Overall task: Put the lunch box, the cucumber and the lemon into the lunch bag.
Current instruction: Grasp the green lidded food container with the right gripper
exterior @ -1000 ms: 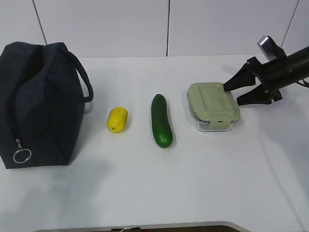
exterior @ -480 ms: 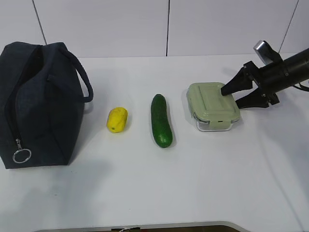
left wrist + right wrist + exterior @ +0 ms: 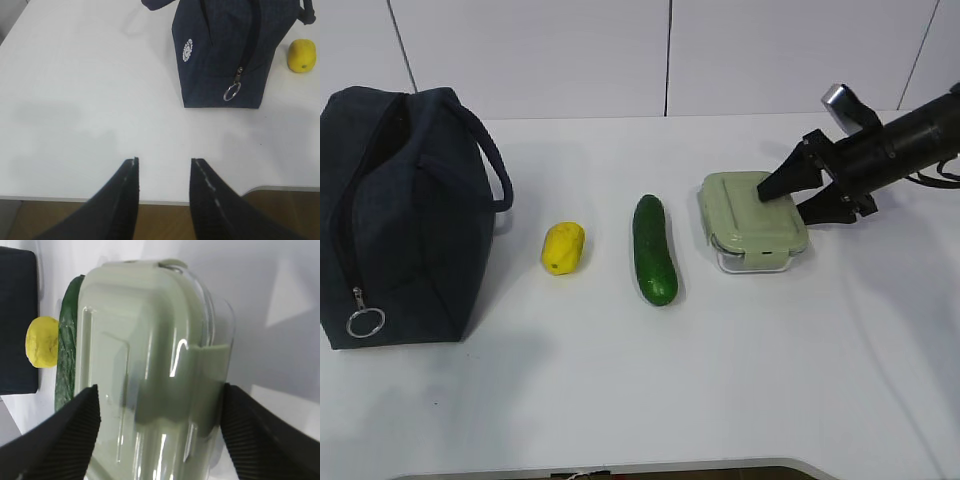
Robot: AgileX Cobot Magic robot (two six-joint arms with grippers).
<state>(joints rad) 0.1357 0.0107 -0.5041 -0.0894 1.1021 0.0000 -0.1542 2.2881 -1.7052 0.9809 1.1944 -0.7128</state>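
Exterior view: lunch box (image 3: 752,220) long axis runs front-to-back, like the cucumber (image 3: 654,249).
Right gripper (image 3: 781,197): fingers spread, straddling the box.
Left gripper (image 3: 163,177): fingers apart, holding nothing.

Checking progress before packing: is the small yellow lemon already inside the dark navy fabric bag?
No, the yellow lemon lies on the white table beside the navy bag.

On the table (image 3: 620,380) in front of me, the bag (image 3: 400,215) stands far left. Right of it come the lemon (image 3: 563,247), then the cucumber (image 3: 654,249), then the lunch box (image 3: 750,218). My right gripper (image 3: 788,195) straddles the box's right end; my left gripper (image 3: 162,172) hangs near the table's edge, well short of the bag.
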